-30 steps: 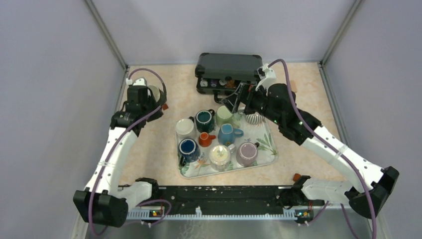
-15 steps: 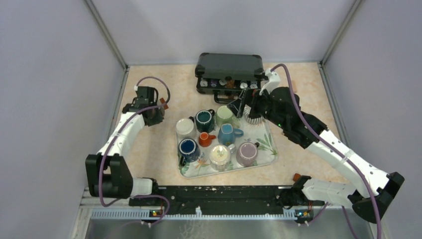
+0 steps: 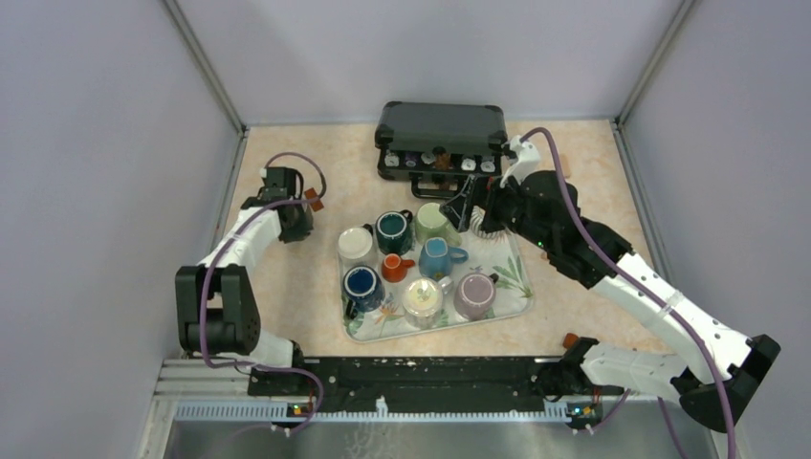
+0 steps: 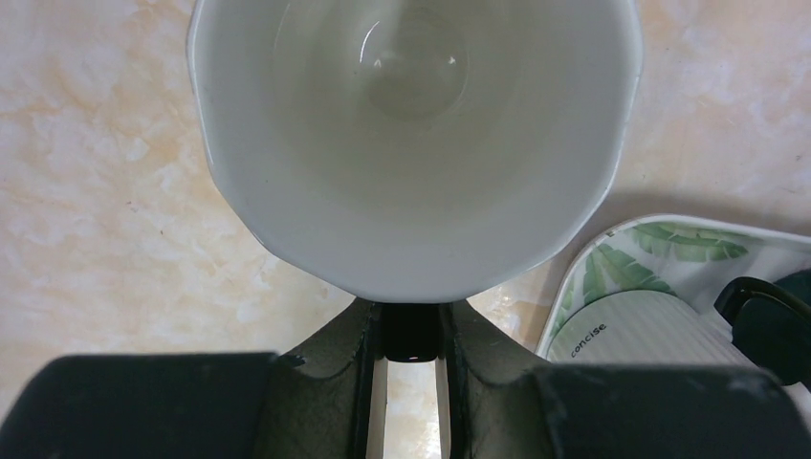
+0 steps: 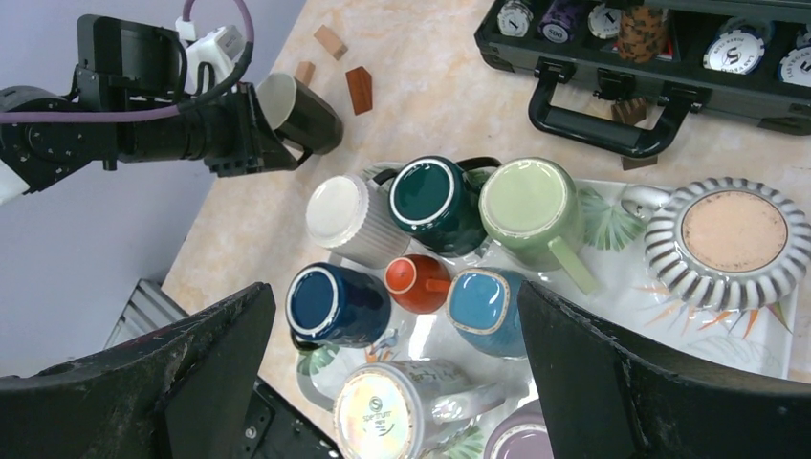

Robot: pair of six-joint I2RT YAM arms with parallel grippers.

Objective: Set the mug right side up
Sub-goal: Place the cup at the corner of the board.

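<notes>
One mug (image 4: 411,143) held.
Your left gripper (image 4: 411,320) pinches its handle at the tray's (image 3: 516,277) ten o'clock; right gripper (image 5: 394,292) gapes empty.

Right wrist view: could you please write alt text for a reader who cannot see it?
The left hand holds a dark mug with a white inside, tipped sideways, at upper left. A leaf-patterned tray carries upside-down mugs; a case of poker chips sits at upper right.
</notes>
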